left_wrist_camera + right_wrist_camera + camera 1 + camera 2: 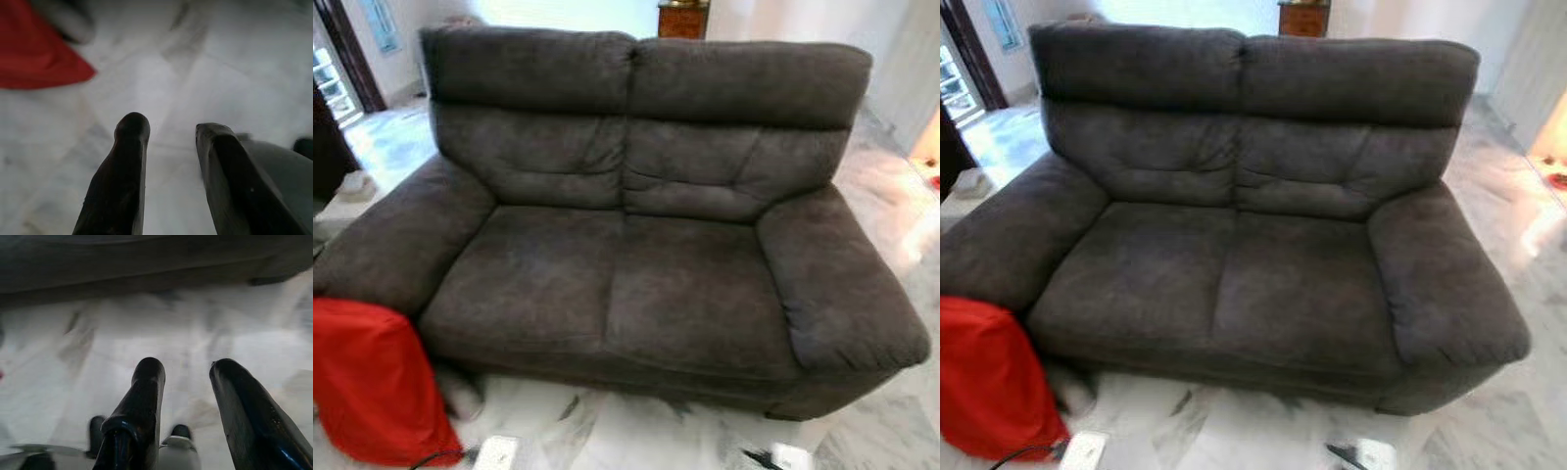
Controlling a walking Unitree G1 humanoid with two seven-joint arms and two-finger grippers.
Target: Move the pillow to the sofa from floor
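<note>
Red fabric pillow (372,382) on the white marble floor (636,436), propped against the front of the sofa's arm on the robot's left side; its top edge touches that arm, its lower edge sits on the floor. A black cable (435,458) and a small white part, both of the robot's left arm, show above the floor just beside the pillow's lower corner, in front of the sofa.

Dark grey two-seat fabric sofa (636,225), the landmark, faces the robot squarely: two back cushions, two seat cushions, thick padded arms. Both seats bare.

Behind the sofa, a brown wooden cabinet (683,18) stands against the pale wall. Off the sofa's left arm, a dark door frame (350,54) and bright tiled floor beyond.

Left end effector (171,129) hangs low over the marble in front of the sofa, fingers (128,161) parted with a clear gap, nothing between them; a corner of the red pillow shows ahead of it, well apart.

Right end effector (188,367) likewise low over the floor, pointed toward the sofa's dark base, fingers (146,391) spread apart and holding nothing. In the head view, a black-and-white tip (778,456) shows at the bottom edge, before the sofa's right front corner
</note>
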